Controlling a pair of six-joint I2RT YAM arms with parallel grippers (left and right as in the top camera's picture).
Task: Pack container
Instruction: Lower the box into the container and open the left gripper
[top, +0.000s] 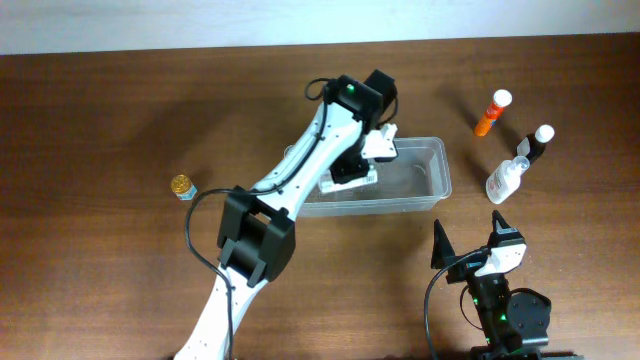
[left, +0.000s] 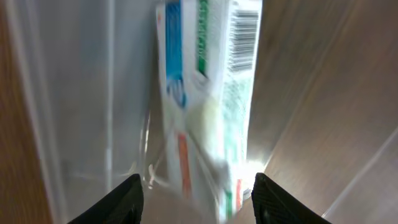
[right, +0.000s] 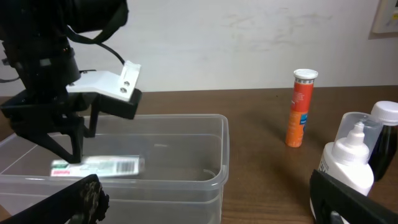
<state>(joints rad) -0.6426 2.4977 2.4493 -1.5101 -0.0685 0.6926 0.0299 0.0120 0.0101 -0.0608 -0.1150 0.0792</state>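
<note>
L gripper (left: 198, 198) deep inside the container (top: 443, 172), jaws part-open w/ a gap either side of the white printed box (left: 208, 93) – nothing gripped as far as I can see; box lies tilted on the tub floor, toward the end away from the bottles. Container sits mid-way across the table (top: 90, 110), otherwise bare inside. R gripper (top: 468, 238) waits near the front edge, jaws spread wide, empty. Outside, to its right: orange tube (top: 491, 113), dark bottle (top: 540, 143) w/ white cap, white bottle (top: 503, 182) w/ clear cap; a small gold-lidded jar (top: 182, 186) stands well off to the left. My read: one item packed, approx four to go – early days
</note>
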